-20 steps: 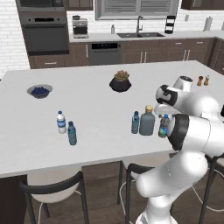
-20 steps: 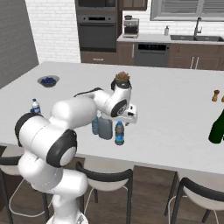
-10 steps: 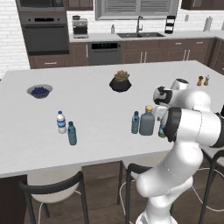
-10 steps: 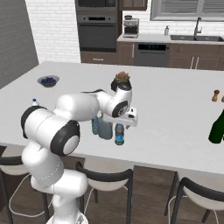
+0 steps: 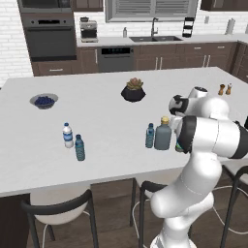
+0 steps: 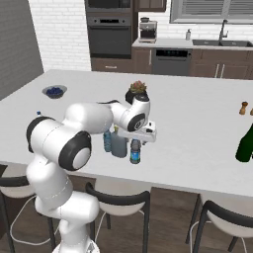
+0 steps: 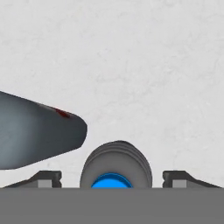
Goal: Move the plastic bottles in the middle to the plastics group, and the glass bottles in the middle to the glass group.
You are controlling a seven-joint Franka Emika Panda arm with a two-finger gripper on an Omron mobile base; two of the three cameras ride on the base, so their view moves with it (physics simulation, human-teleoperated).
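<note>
Kitchen island, white counter (image 5: pixel 106 135): gripper (image 7: pixel 112 177) straddling the bottle with the dark label.

Left base view, left to right: plastics group at centre left, the white-labelled bottle (image 5: pixel 68 135) just beside the slim teal one (image 5: pixel 80 147); at centre right the pale blue bottle (image 5: pixel 150 135) touches or nearly touches the broad glass bottle (image 5: pixel 163 134). Right base view: dark-label bottle (image 6: pixel 135 151) upright at centre, directly under the hand. Hand view: its cap (image 7: pixel 112 180) sits bottom centre, midway between the two fingertips (image 7: pixel 46 177), long axis running along the line of sight; glass bottle at middle left, apart. Jaws wide, clear of the cap on both sides, nothing held yet. Judgement: closing should grip; the plastics group lies well apart to the left.
</note>
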